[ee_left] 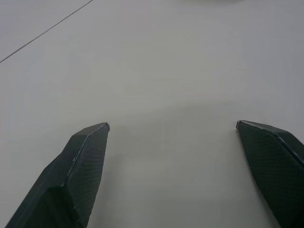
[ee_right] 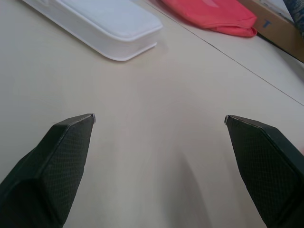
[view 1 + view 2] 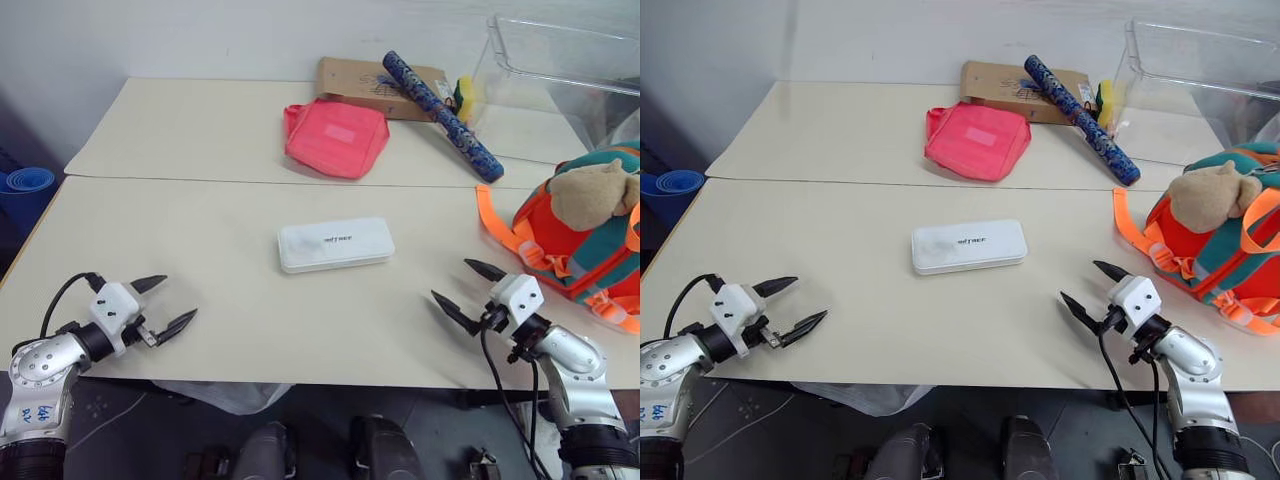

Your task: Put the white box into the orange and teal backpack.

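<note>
The white box (image 3: 335, 244) lies flat in the middle of the near table, dark lettering on its lid; it also shows in the right wrist view (image 2: 102, 23). The orange and teal backpack (image 3: 585, 240) rests at the table's right edge with a tan plush toy (image 3: 595, 192) on top and an orange strap trailing toward the box. My left gripper (image 3: 170, 303) hovers open near the front left edge, nothing between its fingers (image 1: 78, 166). My right gripper (image 3: 460, 283) stands open at the front right, between box and backpack, its fingers (image 2: 61, 152) empty.
On the far table lie a flat pink-red pouch (image 3: 335, 137), a brown cardboard box (image 3: 375, 87), a dark blue patterned roll (image 3: 440, 112) and a clear plastic bin (image 3: 560, 70). A seam divides the two tables. A blue roll (image 3: 25, 190) sits off the left edge.
</note>
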Robot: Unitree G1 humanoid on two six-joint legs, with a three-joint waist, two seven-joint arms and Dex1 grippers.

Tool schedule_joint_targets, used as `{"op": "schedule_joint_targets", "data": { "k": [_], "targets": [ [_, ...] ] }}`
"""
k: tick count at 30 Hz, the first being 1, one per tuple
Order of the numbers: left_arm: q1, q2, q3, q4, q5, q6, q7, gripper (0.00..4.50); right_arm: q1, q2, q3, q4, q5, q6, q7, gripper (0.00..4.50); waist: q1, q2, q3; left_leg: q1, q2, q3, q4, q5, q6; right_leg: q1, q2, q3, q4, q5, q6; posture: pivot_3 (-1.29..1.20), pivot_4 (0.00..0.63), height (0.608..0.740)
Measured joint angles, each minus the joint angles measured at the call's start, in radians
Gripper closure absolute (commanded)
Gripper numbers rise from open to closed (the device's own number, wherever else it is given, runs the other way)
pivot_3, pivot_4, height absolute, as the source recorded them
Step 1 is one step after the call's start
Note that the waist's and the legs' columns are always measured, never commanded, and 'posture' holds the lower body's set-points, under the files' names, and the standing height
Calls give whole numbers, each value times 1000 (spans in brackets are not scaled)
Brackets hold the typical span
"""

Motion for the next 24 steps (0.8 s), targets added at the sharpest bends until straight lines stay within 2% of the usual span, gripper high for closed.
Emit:
{"op": "schedule_joint_targets", "data": {
  "k": [5,10,12,15,18,24],
  "targets": [
    [-5,12,-1,-20,8,0,-1,14,-31,0,25,10,1,10,38,0,0,0,0,0,0,0,0,0,0,0,0,0,1,0,0,0,150,740],
    [-11,6,-8,-227,-92,250,10,14,-77,-8,50,-21,10,82,81,0,1,0,0,0,0,0,1,0,0,1,0,0,2,0,0,0,150,740],
    [-63,-10,-30,-298,-121,353,50,407,-123,-20,76,-29,8,129,103,0,3,0,0,-1,0,-1,3,0,1,1,0,0,2,0,0,0,150,740],
    [-213,-38,-98,-347,-115,509,140,1179,-270,-20,92,25,-25,166,76,885,2,0,0,-1,0,-1,6,0,1,1,0,0,3,0,0,0,150,740],
    [-313,-77,-177,-331,-58,597,211,2212,-403,-20,93,143,-76,169,24,1981,1,0,0,-1,0,-1,6,1,0,1,2,-1,7,0,0,0,150,740],
    [-410,-161,-298,-202,46,666,298,4076,-503,-6,129,355,-186,97,-51,4047,-1,0,0,-5,0,1,8,1,1,0,3,-2,4,0,0,0,150,740]
  ]
}}
